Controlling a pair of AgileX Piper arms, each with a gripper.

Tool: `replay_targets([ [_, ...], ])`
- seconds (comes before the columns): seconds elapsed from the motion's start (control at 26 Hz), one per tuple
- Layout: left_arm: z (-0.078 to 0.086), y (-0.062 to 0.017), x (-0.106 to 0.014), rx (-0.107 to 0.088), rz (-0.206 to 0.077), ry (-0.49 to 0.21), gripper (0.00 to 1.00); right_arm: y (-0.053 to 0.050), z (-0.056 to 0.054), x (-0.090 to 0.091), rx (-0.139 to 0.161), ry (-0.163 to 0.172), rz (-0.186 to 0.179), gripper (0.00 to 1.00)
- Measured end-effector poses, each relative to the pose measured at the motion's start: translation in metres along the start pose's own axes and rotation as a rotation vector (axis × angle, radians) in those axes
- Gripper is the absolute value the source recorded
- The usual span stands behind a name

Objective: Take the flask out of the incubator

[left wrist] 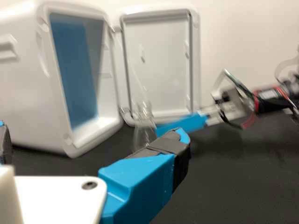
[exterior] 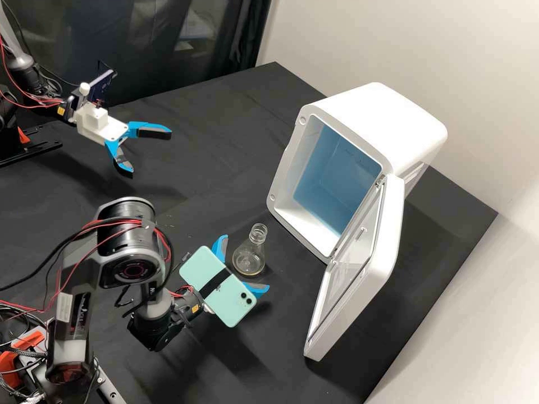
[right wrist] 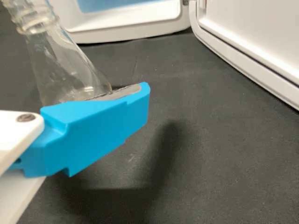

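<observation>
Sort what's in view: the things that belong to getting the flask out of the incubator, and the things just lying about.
Job: flask, standing on the bench outside the incubator, whose door is open; right gripper at the flask.
Just about: left gripper, open, off to the side; teal phone strapped to the right arm; dark curtain behind.

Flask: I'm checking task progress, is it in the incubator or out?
Out: the flask stands upright on the black bench in front of the incubator, whose door is open and whose blue chamber is empty.
</observation>
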State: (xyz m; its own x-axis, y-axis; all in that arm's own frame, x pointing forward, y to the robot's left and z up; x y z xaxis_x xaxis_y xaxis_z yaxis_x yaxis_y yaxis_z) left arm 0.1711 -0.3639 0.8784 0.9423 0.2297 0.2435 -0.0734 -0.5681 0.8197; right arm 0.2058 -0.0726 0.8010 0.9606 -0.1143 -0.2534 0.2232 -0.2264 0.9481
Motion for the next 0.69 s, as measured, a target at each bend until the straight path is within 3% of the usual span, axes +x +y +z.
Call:
replay_targets([
  [0.04, 0.001, 0.0032, 0.0, -0.012, 0.027, 0.016, 1.0, 0.001, -0.002, -0.002, -0.002, 0.009, 0.002, 1.0],
  [0.08, 0.004, 0.0022, -0.002, -0.037, 0.04, 0.023, 1.0, 0.003, -0.004, -0.005, -0.004, 0.02, 0.005, 1.0],
  [0.19, 0.009, -0.0023, -0.003, -0.041, 0.018, -0.001, 1.0, 0.005, -0.009, -0.014, -0.008, 0.04, 0.015, 1.0],
  [0.42, 0.012, -0.0059, -0.002, -0.052, 0.001, -0.012, 1.0, 0.009, -0.023, -0.034, -0.046, 0.067, 0.102, 1.0],
  [0.5, 0.012, -0.0063, -0.002, -0.052, -0.001, -0.015, 1.0, 0.012, -0.026, -0.039, -0.019, 0.074, 0.131, 1.0],
  [0.69, 0.012, -0.0063, -0.002, -0.052, -0.001, -0.015, 1.0, 0.018, -0.023, -0.046, 0.081, 0.066, 0.171, 1.0],
])
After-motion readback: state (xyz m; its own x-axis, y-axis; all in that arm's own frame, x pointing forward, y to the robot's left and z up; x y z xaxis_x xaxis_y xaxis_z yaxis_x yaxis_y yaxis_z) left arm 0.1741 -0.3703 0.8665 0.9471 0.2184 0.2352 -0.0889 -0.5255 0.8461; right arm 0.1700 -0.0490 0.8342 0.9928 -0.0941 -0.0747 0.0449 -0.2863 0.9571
